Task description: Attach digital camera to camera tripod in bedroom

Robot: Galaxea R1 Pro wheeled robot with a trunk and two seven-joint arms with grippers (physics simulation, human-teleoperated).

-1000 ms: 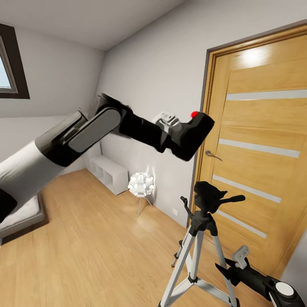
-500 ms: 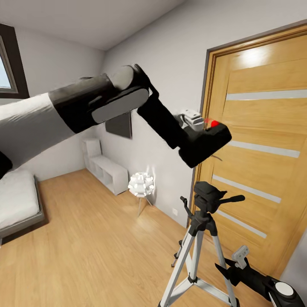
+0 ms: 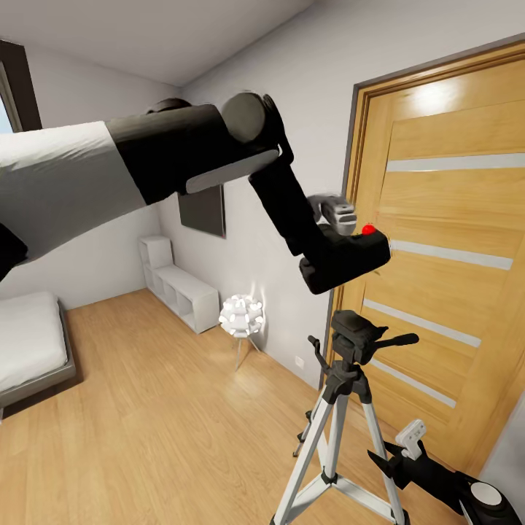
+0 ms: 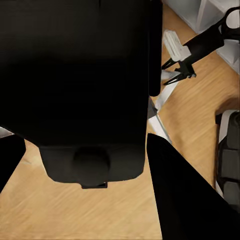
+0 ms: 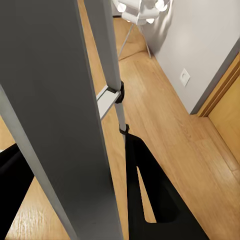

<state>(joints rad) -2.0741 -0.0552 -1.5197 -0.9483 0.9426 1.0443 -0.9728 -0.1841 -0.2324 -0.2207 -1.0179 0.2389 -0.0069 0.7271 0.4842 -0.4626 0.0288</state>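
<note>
Two arms are at work in the bedroom, and the left one matters most. At the far left of the head view lies the grey low bed (image 3: 33,350), with the white shelf unit (image 3: 182,292) against the pale wall behind it. The left arm (image 3: 146,164) reaches across from there, and its left claw (image 3: 332,233) carries the digital camera (image 3: 346,259), whose red dot faces up. The claw's silver end sits just behind the black body; the left wrist view shows that body (image 4: 85,90) between the dark fingers (image 4: 185,195), so the claw appears closed on it, though the contact itself is hidden.

Directly below the camera, with a clear gap between them, stands the camera tripod (image 3: 343,408), its black pan head (image 3: 357,335) upright and its handle pointing right toward the wooden door (image 3: 445,255). The camera's long axis tilts slightly, its right end higher than its left, whereas the head's top looks level. The coming move therefore likely calls for a straight descent with a small levelling of the wrist.

At the lower right, the right claw (image 3: 408,441) hangs near a silver leg (image 5: 60,125). Whether it grips that leg cannot be told.
</note>
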